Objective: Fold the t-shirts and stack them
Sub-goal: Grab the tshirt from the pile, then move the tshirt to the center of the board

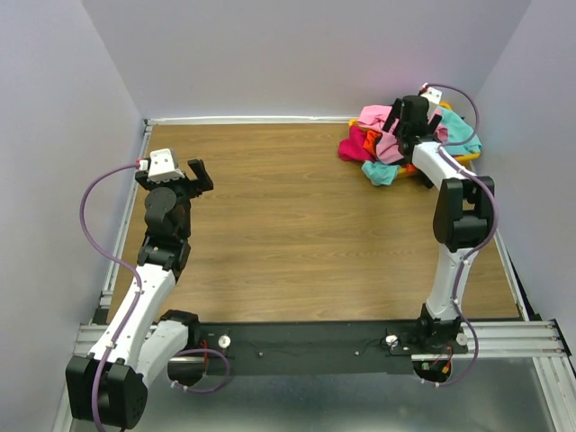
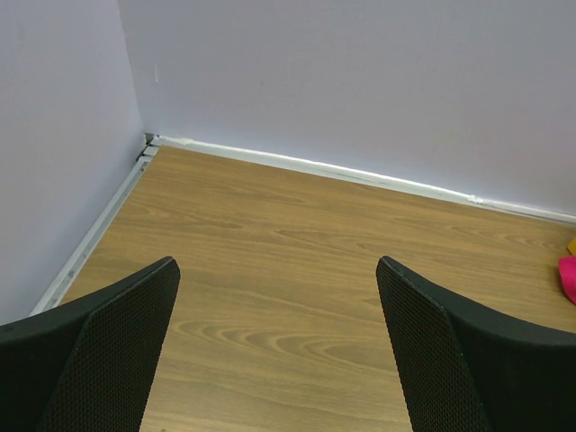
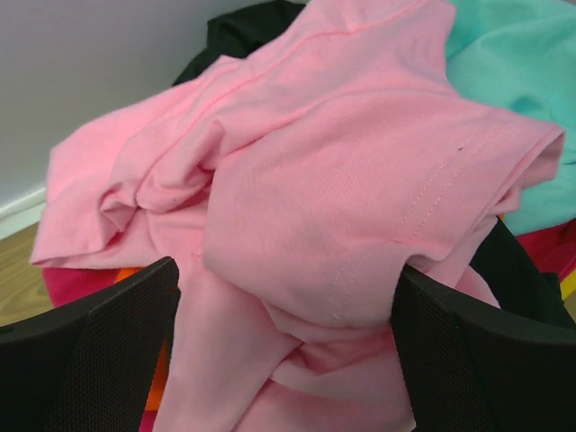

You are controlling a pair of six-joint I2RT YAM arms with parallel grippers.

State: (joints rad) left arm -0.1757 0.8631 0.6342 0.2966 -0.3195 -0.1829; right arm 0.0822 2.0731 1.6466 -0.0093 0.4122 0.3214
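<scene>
- The t-shirts [image 1: 396, 139] lie in a loose, unfolded heap in the far right corner of the tabletop [image 1: 288, 234], up against the back wall [image 1: 297, 54].
- On top of the heap is a pink shirt [image 3: 342, 198], crumpled, with one stitched sleeve hem turned up.
- A teal shirt [image 3: 513, 72] lies beside it on the right, and a black shirt [image 3: 238, 31] shows behind it next to the wall.
- A magenta shirt [image 1: 354, 148] and a bit of orange-red cloth [image 1: 371, 137] stick out at the heap's left edge.
- The right end effector [image 3: 283, 279] is down on the heap with its fingers spread wide. A fold of the pink shirt lies between them. The cloth brushes the right-hand finger [image 3: 468, 360], but nothing is pinched.
- The left end effector [image 2: 279, 270] hangs over bare wood near the far left corner, well apart from the heap. It is spread just as wide and has hold of nothing.
- From its wrist view, only a sliver of magenta cloth shows at the right edge.
</scene>
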